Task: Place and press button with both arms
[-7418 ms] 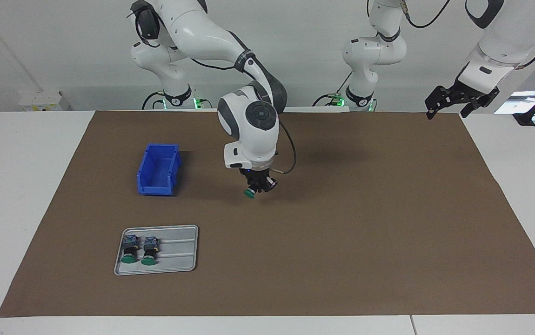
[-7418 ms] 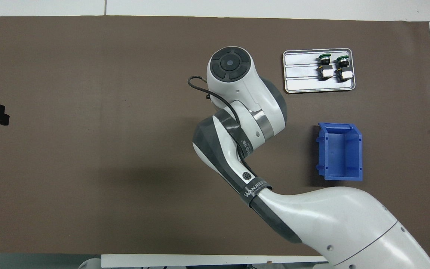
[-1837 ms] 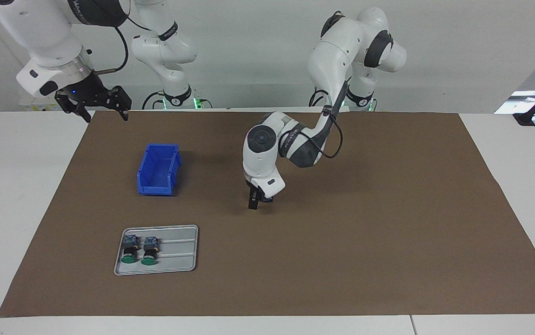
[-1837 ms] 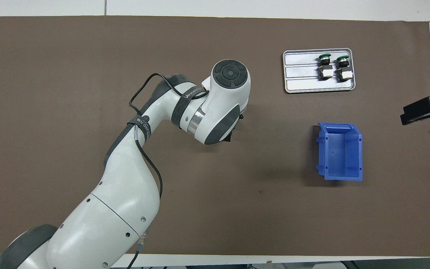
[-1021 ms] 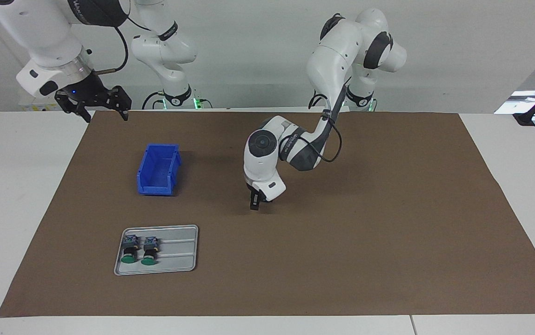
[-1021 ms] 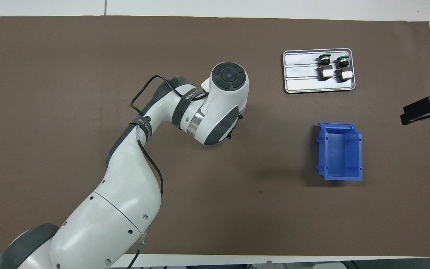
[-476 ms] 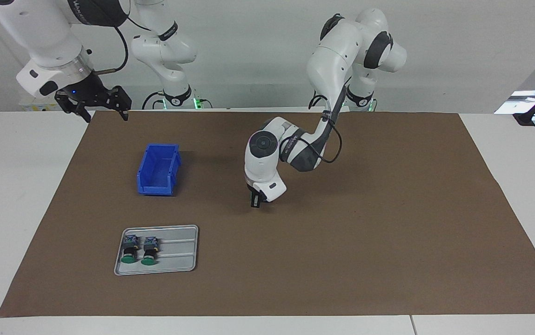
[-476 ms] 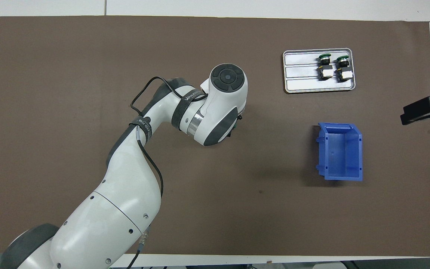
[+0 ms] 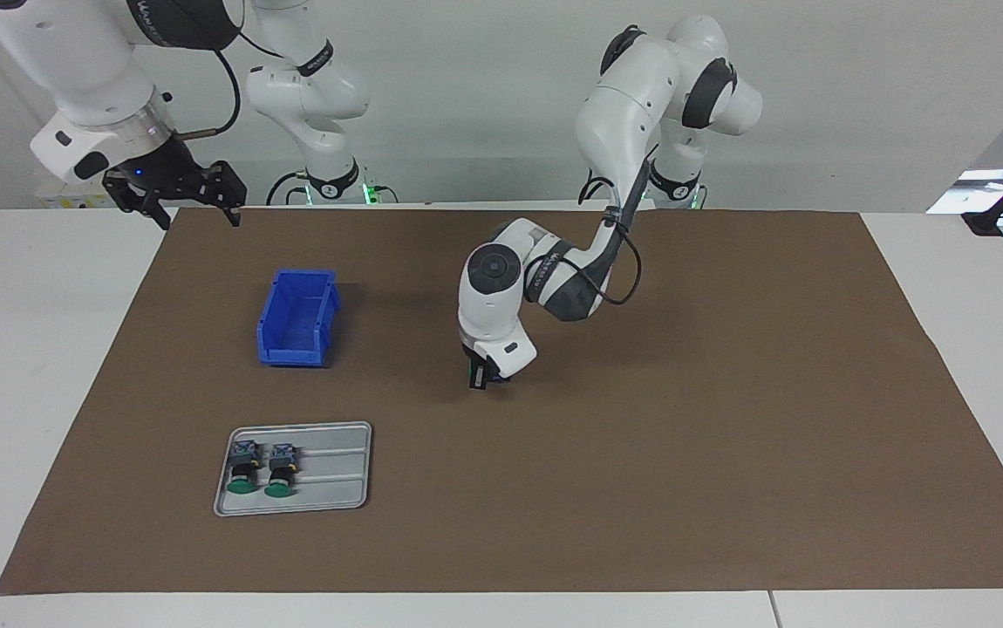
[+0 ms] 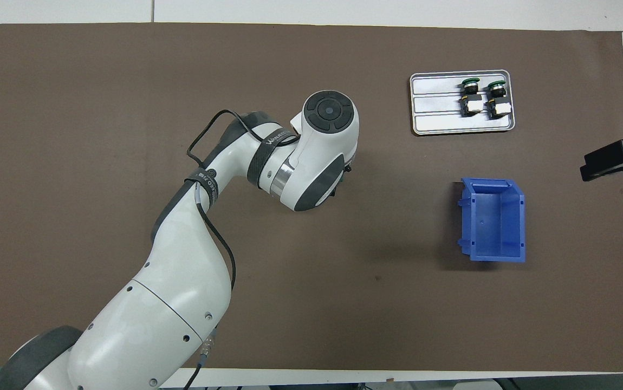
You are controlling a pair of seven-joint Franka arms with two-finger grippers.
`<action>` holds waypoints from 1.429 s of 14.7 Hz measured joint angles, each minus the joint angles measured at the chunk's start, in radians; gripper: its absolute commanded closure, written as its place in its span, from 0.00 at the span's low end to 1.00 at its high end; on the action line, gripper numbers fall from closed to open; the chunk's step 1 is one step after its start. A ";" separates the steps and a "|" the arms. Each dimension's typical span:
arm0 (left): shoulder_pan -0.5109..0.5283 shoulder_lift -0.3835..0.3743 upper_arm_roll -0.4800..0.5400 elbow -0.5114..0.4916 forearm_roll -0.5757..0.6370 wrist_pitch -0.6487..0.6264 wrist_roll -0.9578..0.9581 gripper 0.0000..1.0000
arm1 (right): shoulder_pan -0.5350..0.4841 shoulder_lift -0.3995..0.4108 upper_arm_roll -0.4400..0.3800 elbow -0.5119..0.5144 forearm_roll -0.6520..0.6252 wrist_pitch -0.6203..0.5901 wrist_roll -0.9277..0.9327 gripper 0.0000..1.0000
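Observation:
A button (image 9: 470,375) lies in the middle of the brown mat (image 9: 728,436). Only a sliver of its green cap and a bit of its blue body show. My left gripper (image 9: 481,377) points down at the mat there and is shut on the button. From overhead the left arm's wrist (image 10: 322,151) hides both the gripper and the button. My right gripper (image 9: 179,199) (image 10: 609,161) hangs open and holds nothing, over the mat's edge at the right arm's end of the table, where that arm waits.
A blue bin (image 9: 296,316) (image 10: 493,219) stands toward the right arm's end. Farther from the robots than the bin, a grey tray (image 9: 336,471) (image 10: 436,103) holds two more green-capped buttons (image 9: 244,475) (image 10: 469,95) lying side by side.
The left gripper's fingers have drawn together on the button over the last second, and the green cap now shows beside them. Before that, the right arm opened its gripper and moved up and away to its end of the table.

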 measured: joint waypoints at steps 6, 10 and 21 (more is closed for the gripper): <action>0.028 -0.097 0.008 -0.042 0.000 -0.004 0.031 0.98 | 0.000 0.000 0.000 0.000 0.000 0.000 0.000 0.01; 0.078 -0.169 0.009 -0.131 -0.077 -0.004 0.144 0.98 | 0.000 0.000 0.000 0.000 0.000 0.000 0.000 0.01; 0.210 -0.409 0.011 -0.518 -0.483 0.206 0.512 0.95 | 0.000 0.000 0.000 0.000 0.000 0.000 0.000 0.01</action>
